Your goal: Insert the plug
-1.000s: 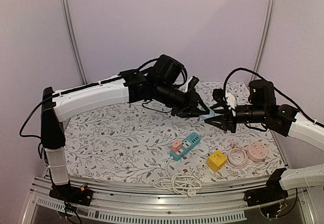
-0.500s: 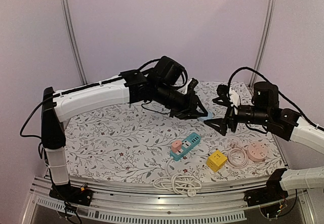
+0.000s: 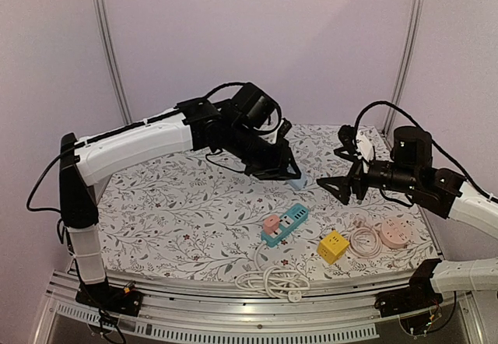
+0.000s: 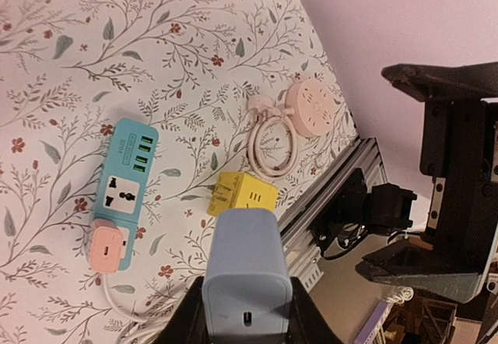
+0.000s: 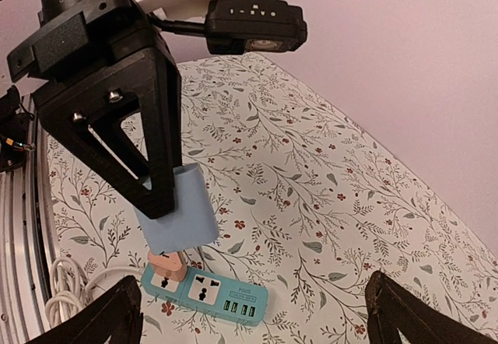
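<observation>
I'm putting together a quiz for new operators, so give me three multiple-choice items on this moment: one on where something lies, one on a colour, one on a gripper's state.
1. Where does the yellow cube adapter lie? A. between the teal power strip and the pink round socket; B. on top of the strip; C. in a gripper.
2. What colour is the plug in the left gripper? A. white; B. light blue; C. yellow.
3. How is the right gripper? A. shut on a cord; B. shut on the plug; C. open, holding nothing.
Key: 1 A, it lies between them in the top view; 2 B, the left wrist view shows its blue body; 3 C, its jaws stand wide apart, nothing between.
</observation>
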Motion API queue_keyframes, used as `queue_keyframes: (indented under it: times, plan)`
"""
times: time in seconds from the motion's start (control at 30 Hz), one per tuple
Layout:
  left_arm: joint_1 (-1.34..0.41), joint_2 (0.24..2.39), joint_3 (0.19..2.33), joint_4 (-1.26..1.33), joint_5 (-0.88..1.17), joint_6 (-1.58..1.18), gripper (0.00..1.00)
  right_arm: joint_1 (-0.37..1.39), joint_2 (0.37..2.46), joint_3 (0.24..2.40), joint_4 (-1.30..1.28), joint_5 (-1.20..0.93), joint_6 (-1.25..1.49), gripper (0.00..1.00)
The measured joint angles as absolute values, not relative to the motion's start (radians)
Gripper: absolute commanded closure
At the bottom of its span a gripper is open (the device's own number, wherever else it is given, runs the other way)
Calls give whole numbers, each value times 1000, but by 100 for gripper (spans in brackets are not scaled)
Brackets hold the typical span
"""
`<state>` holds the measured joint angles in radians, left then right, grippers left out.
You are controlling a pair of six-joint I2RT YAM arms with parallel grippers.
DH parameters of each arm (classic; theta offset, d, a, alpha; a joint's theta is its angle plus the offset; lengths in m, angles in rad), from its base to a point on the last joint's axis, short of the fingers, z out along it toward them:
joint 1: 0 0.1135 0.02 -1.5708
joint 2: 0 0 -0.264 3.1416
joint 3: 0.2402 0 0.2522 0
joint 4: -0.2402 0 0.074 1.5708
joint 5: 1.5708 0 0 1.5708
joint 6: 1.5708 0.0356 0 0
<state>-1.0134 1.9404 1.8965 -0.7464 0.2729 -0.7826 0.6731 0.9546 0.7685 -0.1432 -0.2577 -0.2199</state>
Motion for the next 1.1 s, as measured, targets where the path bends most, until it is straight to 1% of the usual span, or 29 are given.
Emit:
queue_keyframes:
  times: [0.2, 0.37, 0.5, 0.63, 0.8, 1.1]
  plan:
    - [-977, 1941, 2014, -903, 214, -708, 100, 673, 968, 765, -133, -242, -176, 1]
    - [-952, 1976, 2202, -1048, 139, -635, 100, 666, 1011, 794, -150, -236, -153, 1]
    - [-950, 2012, 2296, -1118, 96, -561, 100, 633, 1036, 828, -176, -218, -140, 1]
    - [-950, 2035, 2315, -1165, 76, -471, 100, 582, 1041, 871, -219, -183, -109, 1]
    - [-950, 2069, 2324, -1204, 57, -368, 100, 569, 1032, 876, -274, -104, -83, 1]
    - [-951, 2210, 2365, -1275, 68, -315, 100, 569, 998, 873, -379, 33, -32, 1]
